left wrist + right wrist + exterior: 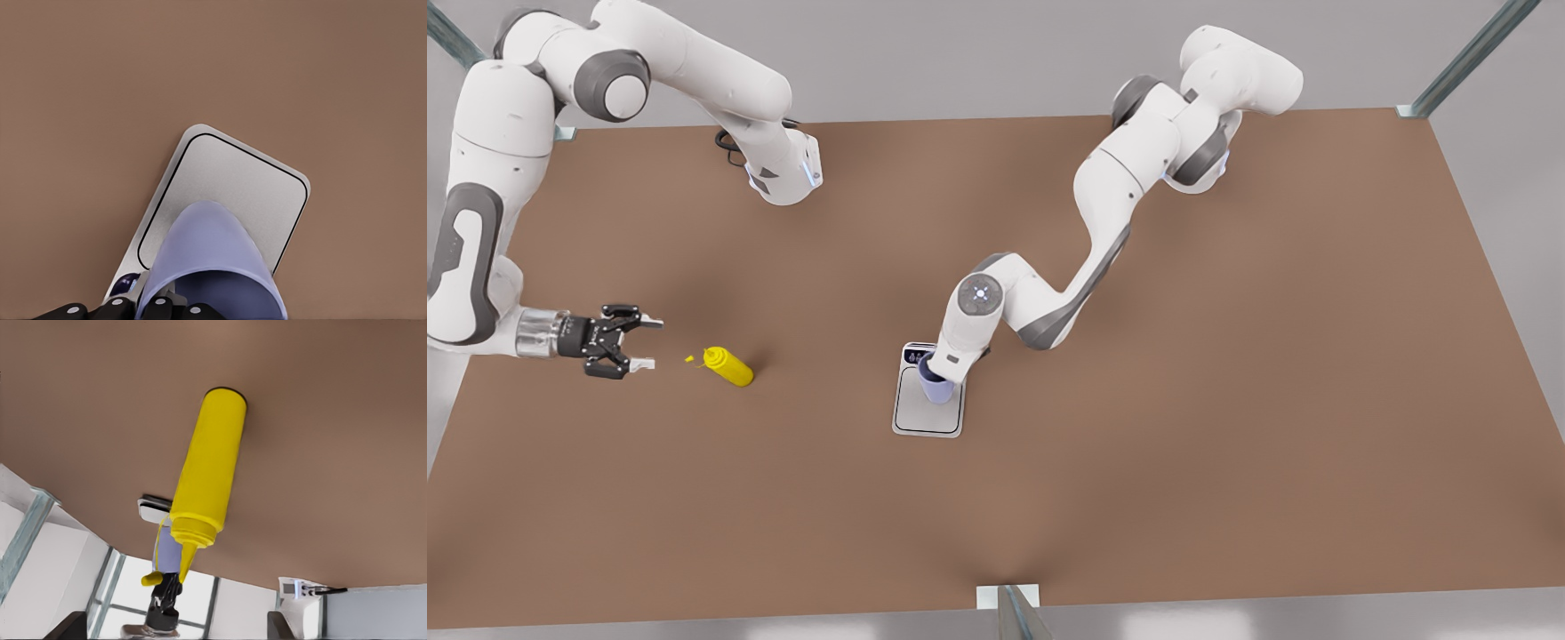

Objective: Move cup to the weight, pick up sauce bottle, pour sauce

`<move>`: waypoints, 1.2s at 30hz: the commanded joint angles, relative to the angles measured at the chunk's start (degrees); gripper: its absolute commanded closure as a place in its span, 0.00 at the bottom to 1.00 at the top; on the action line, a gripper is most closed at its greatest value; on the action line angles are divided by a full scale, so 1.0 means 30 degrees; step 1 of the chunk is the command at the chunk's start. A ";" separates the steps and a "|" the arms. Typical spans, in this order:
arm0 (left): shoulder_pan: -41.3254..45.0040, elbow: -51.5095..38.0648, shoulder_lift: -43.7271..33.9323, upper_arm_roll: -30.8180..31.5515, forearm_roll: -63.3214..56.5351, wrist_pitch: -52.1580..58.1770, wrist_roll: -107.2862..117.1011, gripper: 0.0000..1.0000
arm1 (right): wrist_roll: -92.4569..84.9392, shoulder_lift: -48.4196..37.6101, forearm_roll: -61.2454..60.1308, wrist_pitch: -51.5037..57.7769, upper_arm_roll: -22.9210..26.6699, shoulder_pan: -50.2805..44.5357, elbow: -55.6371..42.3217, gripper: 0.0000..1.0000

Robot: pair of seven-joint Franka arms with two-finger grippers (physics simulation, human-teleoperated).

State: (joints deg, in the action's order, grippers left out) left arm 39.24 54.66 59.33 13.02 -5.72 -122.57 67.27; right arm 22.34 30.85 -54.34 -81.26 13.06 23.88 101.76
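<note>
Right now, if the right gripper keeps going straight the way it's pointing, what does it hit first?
Probably the sauce bottle: the right gripper, open, points along the table toward it. Their relative height is unclear.

You see the lavender-blue cup point(935, 384) upright on the grey plate of the silver-white scale point(927, 413), near its dark display end, at the table's middle. Your yellow sauce bottle point(730, 367) stands upright well apart toward the front view's left, with a small yellow cap point(689, 359) loose just off its nozzle.
</note>
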 commanded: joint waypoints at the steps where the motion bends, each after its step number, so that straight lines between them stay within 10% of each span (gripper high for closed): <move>1: -0.0014 0.0002 0.0000 -0.0003 0.0618 -0.0043 -0.0041 0.72 | -0.0006 0.0087 -0.0195 -0.0069 0.0041 -0.0021 -0.0023 0.00; 7: 0.0073 -0.0056 0.0029 -0.0032 0.0618 -0.0189 0.0340 0.01 | -0.0765 0.1464 -0.0872 -0.0920 0.0012 -0.0050 0.0035 0.00; 23: -0.1801 -0.0027 -0.3515 0.0114 0.2317 0.7016 0.0868 0.00 | -0.1851 0.4424 -0.2659 0.0310 -0.0310 -0.0168 -0.0023 0.00; 26: -0.6220 0.0090 -0.5917 -0.0032 0.2112 1.2640 -0.9817 0.00 | -0.1910 0.4863 -0.3127 0.0633 -0.0339 -0.0461 -0.0023 0.00; 30: -0.8716 0.0178 -0.9198 -0.5891 0.1116 1.6919 -2.5001 0.00 | -0.1969 0.5068 -0.3684 0.0369 -0.0632 -0.0461 -0.0082 0.00; 32: -0.8921 0.9340 -1.5551 -0.5980 0.1116 1.2120 -2.4944 0.00 | -0.2115 0.5185 -0.3743 0.0369 -0.0632 -0.0490 -0.0082 0.00; 36: -0.9009 1.0286 -1.6436 -0.6126 0.1057 1.3141 -2.4856 0.00 | -0.2115 0.5449 -0.3743 0.0369 -0.0924 -0.0578 -0.0023 0.00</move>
State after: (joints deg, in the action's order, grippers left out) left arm 12.26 85.52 10.40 -5.36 -2.23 -83.14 -7.22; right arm 16.08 47.28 -65.64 -80.24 9.99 22.13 101.69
